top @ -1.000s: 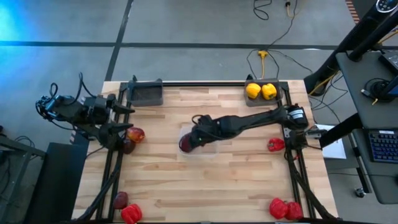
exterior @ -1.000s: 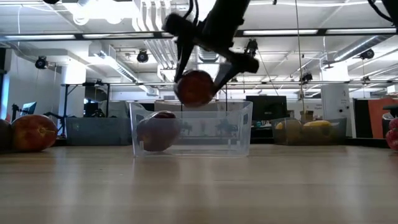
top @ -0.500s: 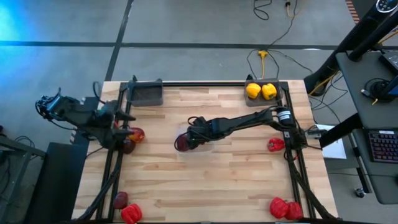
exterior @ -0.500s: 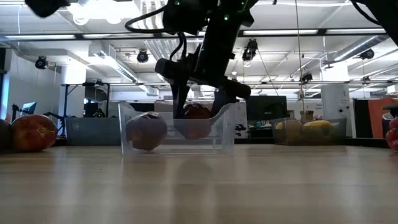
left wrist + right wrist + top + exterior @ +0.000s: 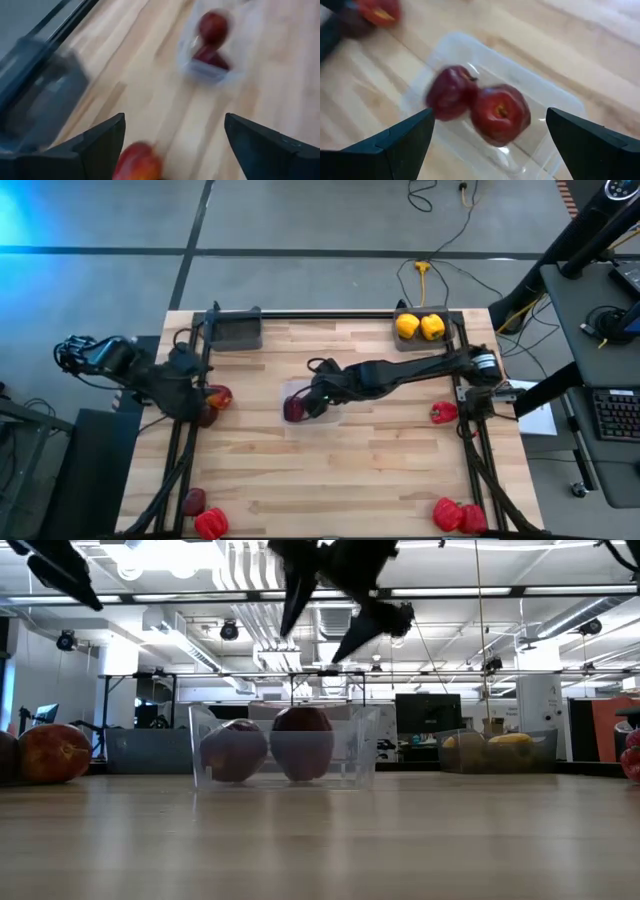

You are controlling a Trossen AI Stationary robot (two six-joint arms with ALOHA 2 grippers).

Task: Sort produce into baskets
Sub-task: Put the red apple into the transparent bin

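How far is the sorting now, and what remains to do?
Done: two apples lie in the clear container, two yellow peppers in a grey tray. In hand: nothing; the right gripper hangs open above the container. Left: the other grey tray holds nothing, and the red produce on the table.

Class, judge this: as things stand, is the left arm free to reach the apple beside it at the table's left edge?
Probably yes: the left gripper is open, the apple lies below its fingers, and nothing blocks it.

Bright overhead ceiling lights, glare in low view; motion-blurred wrist views.
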